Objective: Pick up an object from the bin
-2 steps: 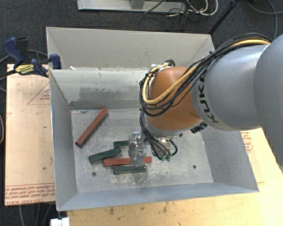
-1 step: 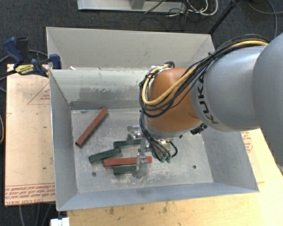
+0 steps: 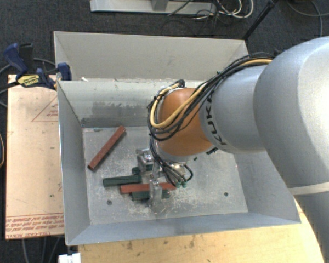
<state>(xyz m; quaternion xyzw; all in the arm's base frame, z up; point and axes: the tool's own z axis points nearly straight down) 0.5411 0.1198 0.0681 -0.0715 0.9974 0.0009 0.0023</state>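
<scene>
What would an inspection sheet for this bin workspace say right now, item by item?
surface: grey metal bin, floor scuffed and dusted with pale specks.
job's things: red bar and dark green bar, lying close together mid-floor.
clutter: red-brown bar, slanted at the left, apart from the others.
grippers: tool low over the red bar, beside the green bar's right end.
cables: yellow and black cables looped round the orange wrist cover.
surroundings: dark carpet around the bin; loose floor wires beyond its far side.
</scene>
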